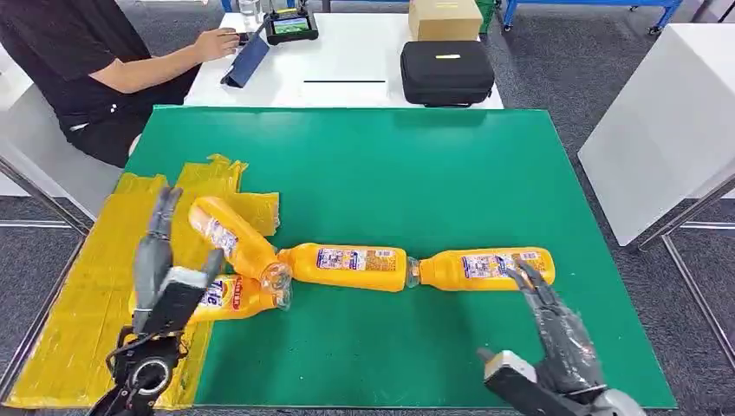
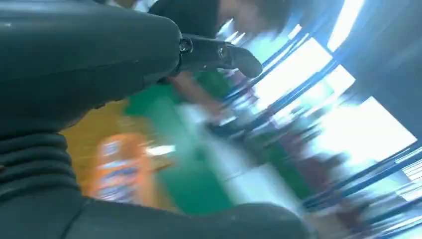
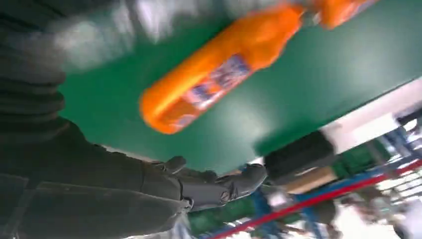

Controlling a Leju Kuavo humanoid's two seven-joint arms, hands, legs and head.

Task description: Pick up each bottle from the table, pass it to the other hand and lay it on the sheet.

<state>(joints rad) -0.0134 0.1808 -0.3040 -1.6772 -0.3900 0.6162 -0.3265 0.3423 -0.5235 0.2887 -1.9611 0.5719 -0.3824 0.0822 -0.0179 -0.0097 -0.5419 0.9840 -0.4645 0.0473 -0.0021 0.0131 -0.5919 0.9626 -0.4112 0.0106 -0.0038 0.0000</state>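
Several orange bottles lie on the green mat (image 1: 433, 173). One bottle (image 1: 232, 237) rests slanted partly on the yellow sheet (image 1: 78, 295), and another (image 1: 232, 295) lies below it at the sheet's edge. A third bottle (image 1: 351, 266) lies mid-table, and a fourth (image 1: 485, 268) (image 3: 214, 79) lies to its right. My left hand (image 1: 165, 277) hovers over the sheet with fingers spread, holding nothing. My right hand (image 1: 559, 334) is open just in front of the fourth bottle, fingertips near its base. In the blurred left wrist view an orange bottle (image 2: 119, 169) shows beyond my left hand (image 2: 99, 64).
A person in black (image 1: 87, 69) sits at the far left by a white table (image 1: 347, 61) holding a black case (image 1: 446, 72), a cardboard box (image 1: 444, 17) and a tablet (image 1: 247, 59). A white cabinet (image 1: 667, 130) stands at the right.
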